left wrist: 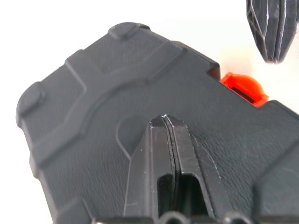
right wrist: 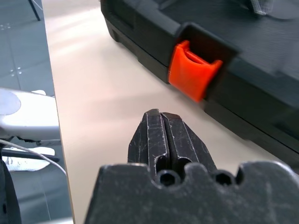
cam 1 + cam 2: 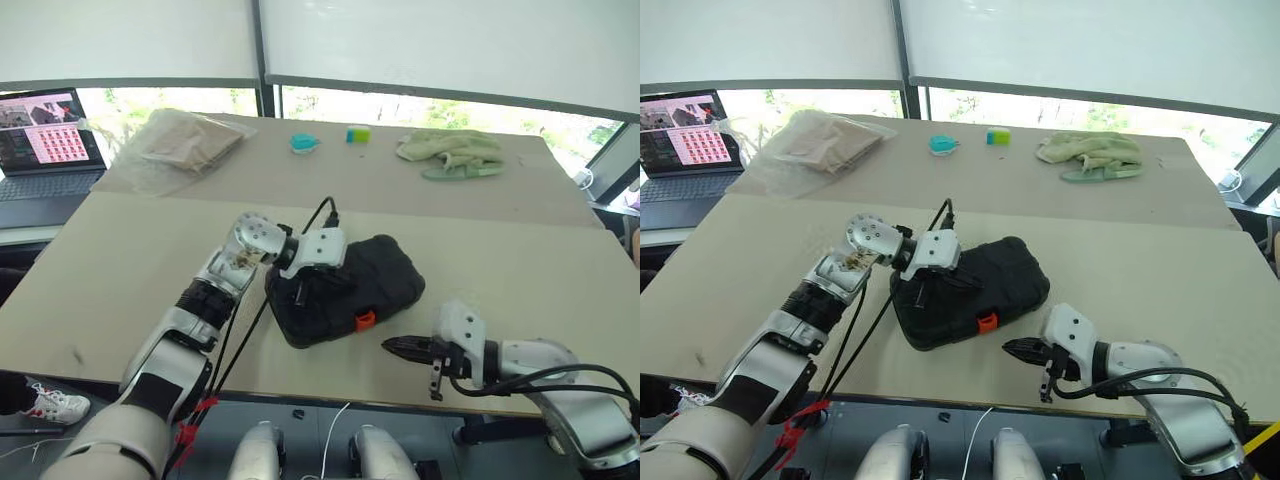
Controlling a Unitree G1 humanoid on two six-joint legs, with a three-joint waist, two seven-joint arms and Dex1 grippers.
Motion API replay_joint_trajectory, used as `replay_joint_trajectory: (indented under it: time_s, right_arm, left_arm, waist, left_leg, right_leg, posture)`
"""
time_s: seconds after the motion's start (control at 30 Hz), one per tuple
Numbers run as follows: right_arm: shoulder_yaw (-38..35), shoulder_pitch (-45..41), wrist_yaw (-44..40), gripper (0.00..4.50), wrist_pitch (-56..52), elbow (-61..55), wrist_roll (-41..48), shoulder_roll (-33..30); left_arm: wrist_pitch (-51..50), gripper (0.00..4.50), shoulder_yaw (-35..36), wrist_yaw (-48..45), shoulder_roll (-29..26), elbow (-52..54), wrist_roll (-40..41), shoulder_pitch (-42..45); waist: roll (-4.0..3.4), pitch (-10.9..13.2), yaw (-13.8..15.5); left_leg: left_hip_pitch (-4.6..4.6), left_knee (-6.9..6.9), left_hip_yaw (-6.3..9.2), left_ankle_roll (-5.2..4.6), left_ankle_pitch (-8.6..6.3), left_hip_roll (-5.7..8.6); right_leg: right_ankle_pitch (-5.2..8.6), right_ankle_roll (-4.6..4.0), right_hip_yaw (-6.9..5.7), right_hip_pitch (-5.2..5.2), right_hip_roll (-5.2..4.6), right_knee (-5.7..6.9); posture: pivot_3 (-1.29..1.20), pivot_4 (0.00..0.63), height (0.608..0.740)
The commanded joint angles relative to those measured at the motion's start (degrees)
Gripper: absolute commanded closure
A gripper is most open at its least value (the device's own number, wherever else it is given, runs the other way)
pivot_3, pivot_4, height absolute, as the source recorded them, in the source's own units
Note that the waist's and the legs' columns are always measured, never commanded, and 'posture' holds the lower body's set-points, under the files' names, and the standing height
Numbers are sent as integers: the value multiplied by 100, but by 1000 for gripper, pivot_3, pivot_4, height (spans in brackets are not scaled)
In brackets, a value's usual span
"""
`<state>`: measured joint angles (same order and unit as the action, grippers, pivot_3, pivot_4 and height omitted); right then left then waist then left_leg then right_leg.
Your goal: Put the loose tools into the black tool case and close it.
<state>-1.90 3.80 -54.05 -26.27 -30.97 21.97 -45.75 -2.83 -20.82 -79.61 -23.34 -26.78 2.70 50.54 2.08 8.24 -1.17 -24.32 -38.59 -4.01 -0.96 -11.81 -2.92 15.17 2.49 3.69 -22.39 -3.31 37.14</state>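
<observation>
The black tool case (image 3: 375, 275) lies shut on the beige table (image 3: 520, 280), its lid down and its orange latch (image 3: 365, 320) facing the front edge. My left gripper (image 1: 166, 119) rests over the lid near the case's middle, fingers pressed together and holding nothing. Just right of the latch (image 2: 194, 70), my right gripper (image 3: 390, 345) is shut and empty, hovering low over the table and a short gap away from the latch. Its tip (image 1: 273, 28) also shows in the left wrist view. The loose tools are out of view.
An open laptop (image 3: 45, 140) sits at the far left. On the far table lie a clear bag of brown material (image 3: 185, 140), a teal object (image 3: 305, 142), a small yellow-and-blue block (image 3: 358, 133) and a green cloth (image 3: 450, 152). The table's front edge runs just behind my right gripper.
</observation>
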Motion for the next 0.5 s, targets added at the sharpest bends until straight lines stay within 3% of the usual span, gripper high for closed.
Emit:
replay_joint_trajectory:
  time_s: [0.03, 0.17, 0.27, 0.37, 0.5]
  right_arm:
    - [-1496, 66, -791, 3672, -650, -299, 1320, -712]
    - [-2793, 90, -1460, 2281, -1390, 156, 2299, -1413]
    - [-3420, 216, -1886, 1377, -1697, 628, 2517, -1778]
    - [-3702, 285, -2105, 1377, -1893, 1025, 2613, -1945]
    - [-3447, 155, -2010, 1377, -1674, 1325, 2410, -1807]
  left_arm:
    - [-1149, 3063, 711, -560, -1163, 753, 591, -467]
    - [-2339, 1715, 1559, -877, -2421, 1766, 1400, -1123]
    - [-2904, 766, 2277, -726, -3152, 2247, 1725, -1683]
    - [-3218, 766, 2894, -494, -3530, 2434, 2001, -2127]
    - [-3493, 766, 3490, -284, -3493, 2664, 2500, -2519]
  waist:
    - [-8, 7, -35]
    - [-7, 16, -110]
    - [6, 25, -23]
    - [13, 28, 63]
    - [15, 29, 145]
  left_leg:
    - [0, 3, 5, 0, 0, -2]
    - [9, 39, 21, 0, 1, -5]
    - [6, 48, 25, 0, 1, -1]
    - [3, 48, 21, 1, 0, -3]
    - [4, 48, 17, 1, 0, 1]
  right_leg:
    - [0, -1, 1, -2, 0, 1]
    - [5, -10, 10, -13, 4, -1]
    - [12, -5, -5, -10, -11, -5]
    - [15, 0, -5, -12, -21, -13]
    - [18, 4, -9, -10, -32, -15]
  posture:
    - [0, 150, 740]
    - [0, 150, 740]
    - [0, 150, 740]
    - [0, 150, 740]
    - [0, 150, 740]
